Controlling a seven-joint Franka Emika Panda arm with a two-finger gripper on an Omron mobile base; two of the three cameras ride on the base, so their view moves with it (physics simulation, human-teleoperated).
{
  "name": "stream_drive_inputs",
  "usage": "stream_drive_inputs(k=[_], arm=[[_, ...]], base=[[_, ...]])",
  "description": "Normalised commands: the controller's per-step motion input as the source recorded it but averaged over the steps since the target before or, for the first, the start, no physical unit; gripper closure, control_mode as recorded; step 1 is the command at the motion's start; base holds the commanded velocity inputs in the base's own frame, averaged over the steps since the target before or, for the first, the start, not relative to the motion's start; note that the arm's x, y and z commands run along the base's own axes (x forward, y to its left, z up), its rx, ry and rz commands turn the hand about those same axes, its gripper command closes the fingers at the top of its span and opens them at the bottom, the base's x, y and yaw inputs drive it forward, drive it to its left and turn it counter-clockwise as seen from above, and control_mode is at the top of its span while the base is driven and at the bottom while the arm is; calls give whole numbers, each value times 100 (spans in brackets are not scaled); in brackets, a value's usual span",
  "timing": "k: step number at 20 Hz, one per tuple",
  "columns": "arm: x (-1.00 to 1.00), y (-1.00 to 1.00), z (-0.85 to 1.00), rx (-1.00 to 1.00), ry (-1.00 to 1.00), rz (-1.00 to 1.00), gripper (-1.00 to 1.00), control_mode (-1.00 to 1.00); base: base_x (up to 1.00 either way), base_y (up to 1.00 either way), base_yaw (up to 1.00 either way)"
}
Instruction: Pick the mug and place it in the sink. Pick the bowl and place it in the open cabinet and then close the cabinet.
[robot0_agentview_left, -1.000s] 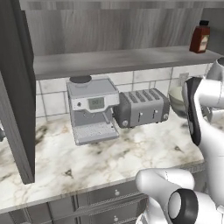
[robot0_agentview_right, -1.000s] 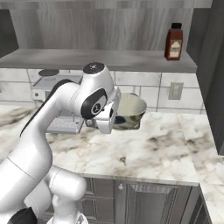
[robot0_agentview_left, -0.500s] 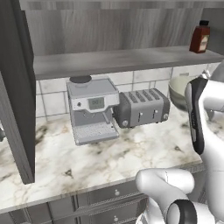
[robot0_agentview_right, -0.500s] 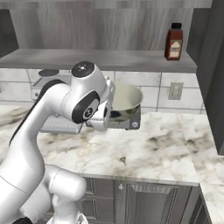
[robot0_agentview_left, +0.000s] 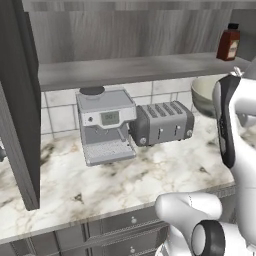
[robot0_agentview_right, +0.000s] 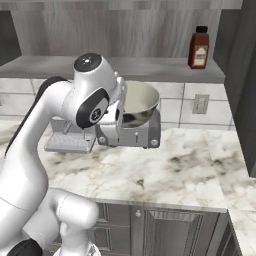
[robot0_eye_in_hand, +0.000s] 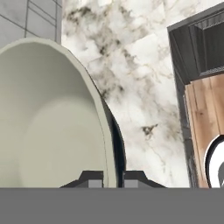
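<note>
Bowl (robot0_agentview_right: 140, 102) up above the counter (robot0_agentview_right: 165, 170), in front of the toaster (robot0_agentview_left: 161, 122); coffee machine (robot0_agentview_left: 105, 125) left, bottle (robot0_agentview_right: 198, 47) on the cabinet shelf (robot0_agentview_right: 150, 67).

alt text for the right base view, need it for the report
The white arm holds the cream bowl in its gripper above a marble counter, below the open cabinet shelf. A red-brown bottle stands on that shelf; a toaster sits behind the bowl.
</note>
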Motion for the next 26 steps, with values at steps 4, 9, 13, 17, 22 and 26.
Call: stream_drive_inputs(k=[4,9,13,17,22,26], arm=[[0,2,29,-1,-1,4,100,-100],[0,8,20,-1,-8,6,100,-100],[0,10,9,0,-10,6,100,-100],[0,15,9,0,-7,5,100,-100],[0,25,7,0,-9,3,100,-100],[6,28,6,0,-16,1,100,-100]], base=[[0,0,0],[0,0,0],[0,0,0],[0,0,0],[0,0,0],[0,0,0]])
